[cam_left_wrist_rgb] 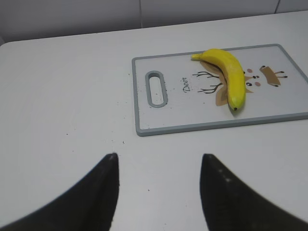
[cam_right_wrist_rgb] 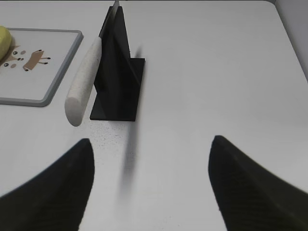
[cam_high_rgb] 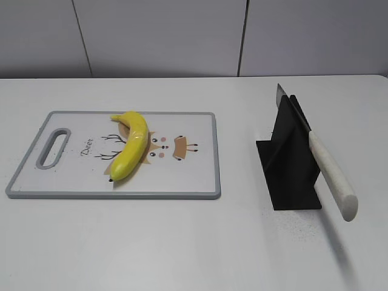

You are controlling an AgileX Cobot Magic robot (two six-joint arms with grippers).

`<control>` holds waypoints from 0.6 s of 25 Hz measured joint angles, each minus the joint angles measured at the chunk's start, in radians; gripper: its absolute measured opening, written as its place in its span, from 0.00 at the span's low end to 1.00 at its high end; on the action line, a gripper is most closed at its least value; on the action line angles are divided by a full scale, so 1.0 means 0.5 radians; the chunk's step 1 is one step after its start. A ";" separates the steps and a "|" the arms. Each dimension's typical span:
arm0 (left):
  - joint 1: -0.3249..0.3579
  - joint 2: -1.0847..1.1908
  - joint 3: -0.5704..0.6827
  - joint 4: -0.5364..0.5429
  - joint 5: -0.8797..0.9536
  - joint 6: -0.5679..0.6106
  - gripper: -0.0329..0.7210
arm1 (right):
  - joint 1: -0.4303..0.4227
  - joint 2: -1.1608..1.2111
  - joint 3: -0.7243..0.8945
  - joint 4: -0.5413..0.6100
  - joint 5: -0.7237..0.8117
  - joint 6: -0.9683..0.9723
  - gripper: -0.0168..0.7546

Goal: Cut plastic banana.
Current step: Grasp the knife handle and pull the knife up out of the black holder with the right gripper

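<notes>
The glossy yellow plastic banana (cam_high_rgb: 130, 145) lies on a white cutting board with a grey rim (cam_high_rgb: 200, 194), near its middle. It also shows in the left wrist view (cam_left_wrist_rgb: 229, 72). A knife with a white handle (cam_high_rgb: 330, 174) leans in a black stand (cam_high_rgb: 288, 163) to the right of the board; both show in the right wrist view, knife (cam_right_wrist_rgb: 84, 82) and stand (cam_right_wrist_rgb: 118, 82). My left gripper (cam_left_wrist_rgb: 159, 163) is open and empty, over bare table short of the board. My right gripper (cam_right_wrist_rgb: 151, 149) is open and empty, short of the stand. Neither gripper shows in the exterior view.
The board has a handle slot (cam_high_rgb: 53, 147) at its left end and a deer drawing. The table is white, with a grey wall behind. The table's right edge (cam_right_wrist_rgb: 293, 53) shows in the right wrist view.
</notes>
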 joint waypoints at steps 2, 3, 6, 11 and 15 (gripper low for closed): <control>0.000 0.000 0.000 0.000 0.000 0.000 0.73 | 0.000 0.000 0.000 0.000 0.000 0.000 0.77; 0.000 0.000 0.000 0.000 0.000 0.000 0.73 | 0.000 0.000 0.000 0.000 0.000 0.000 0.77; 0.000 0.000 0.000 0.000 0.000 0.000 0.73 | 0.000 0.000 0.000 0.000 0.000 -0.002 0.77; 0.000 0.000 0.000 0.000 0.000 0.000 0.73 | 0.000 0.000 0.000 0.000 0.000 -0.002 0.77; 0.000 0.000 0.000 0.000 0.000 0.000 0.73 | 0.000 0.000 0.000 0.000 0.000 -0.002 0.77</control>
